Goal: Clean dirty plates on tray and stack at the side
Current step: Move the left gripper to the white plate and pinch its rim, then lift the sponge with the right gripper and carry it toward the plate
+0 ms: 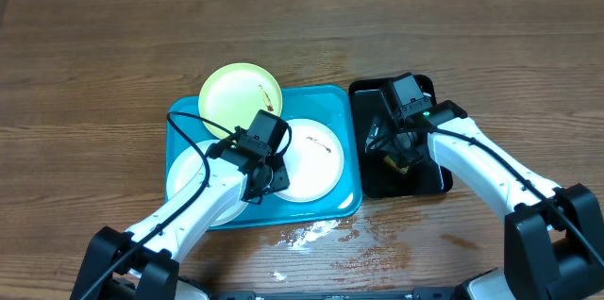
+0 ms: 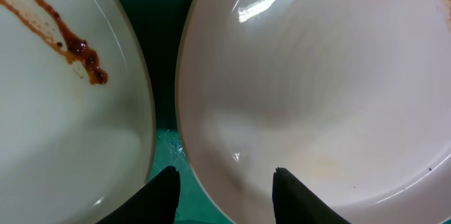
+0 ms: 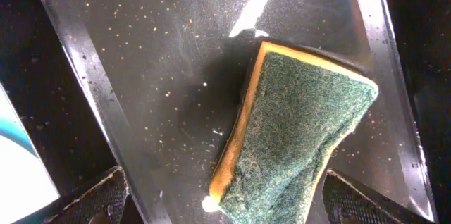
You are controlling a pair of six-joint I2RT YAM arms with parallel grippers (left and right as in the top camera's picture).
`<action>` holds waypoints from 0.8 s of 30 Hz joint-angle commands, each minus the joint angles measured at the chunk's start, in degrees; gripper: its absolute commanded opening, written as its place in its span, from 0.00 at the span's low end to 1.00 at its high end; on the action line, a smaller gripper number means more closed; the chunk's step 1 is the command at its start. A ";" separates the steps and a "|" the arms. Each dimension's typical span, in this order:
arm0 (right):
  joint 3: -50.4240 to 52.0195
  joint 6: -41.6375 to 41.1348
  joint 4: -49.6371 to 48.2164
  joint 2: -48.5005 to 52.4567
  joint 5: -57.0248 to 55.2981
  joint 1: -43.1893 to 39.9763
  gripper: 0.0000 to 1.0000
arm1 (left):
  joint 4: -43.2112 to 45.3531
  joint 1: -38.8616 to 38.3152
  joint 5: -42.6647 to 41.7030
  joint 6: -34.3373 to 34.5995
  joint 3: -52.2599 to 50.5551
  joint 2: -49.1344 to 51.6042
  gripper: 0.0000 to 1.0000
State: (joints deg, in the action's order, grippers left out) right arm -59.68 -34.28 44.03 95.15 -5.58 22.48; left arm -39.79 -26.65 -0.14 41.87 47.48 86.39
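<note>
Overhead: the left arm covers much of the left white plate [image 1: 185, 179] at the tray's [image 1: 326, 102] lower left, and only its left arc and lower right part show. The left end effector [image 1: 268, 175] sits under its own wrist, so its finger spread is unreadable from above. The right white plate [image 1: 313, 163] is right of centre in the tray. The yellow-green plate [image 1: 240, 96] is at the tray's upper left corner, overhanging the rim onto the counter [image 1: 94, 55]. The right end effector [image 1: 396, 154] is over the black tray [image 1: 364, 102], right of frame centre, its tips hidden by the wrist.

Left wrist: both plates are cut off by the frame edges and can't be matched for sure to the overhead ones. The smeared plate [image 2: 63, 125] fills the left, with a brown streak [image 2: 79, 46] at upper left. The cleaner plate [image 2: 317, 90] fills the right. A strip of tray [image 2: 162, 34] shows between them. The left end effector [image 2: 224, 176] is part open and holds nothing. The cleaner plate's rim passes between the fingers [image 2: 161, 197] at bottom centre; contact can't be told.

Right wrist: the sponge [image 3: 299, 136], green scrub side up with a yellow edge, lies on the wet, speckled black tray [image 3: 141, 69], right of centre. The right end effector [image 3: 224, 182] gapes wide and grips nothing. Its fingers [image 3: 99, 201] are cut off at the bottom corners, with the sponge's lower end between them, apart from both.
</note>
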 commanded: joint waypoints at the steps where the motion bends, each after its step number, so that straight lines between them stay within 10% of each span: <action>1: -0.28 -1.18 0.00 0.13 -1.33 -0.15 0.89 | 0.07 -0.37 0.57 1.03 -0.46 0.44 0.45; 24: 4.24 -3.50 -3.06 0.13 -2.34 -0.15 0.89 | 0.02 1.11 -4.42 5.29 -0.46 4.42 0.35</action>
State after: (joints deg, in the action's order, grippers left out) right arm -55.68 -37.30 41.19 95.15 -6.90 22.50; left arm -39.97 -26.59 -2.44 45.25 47.37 88.73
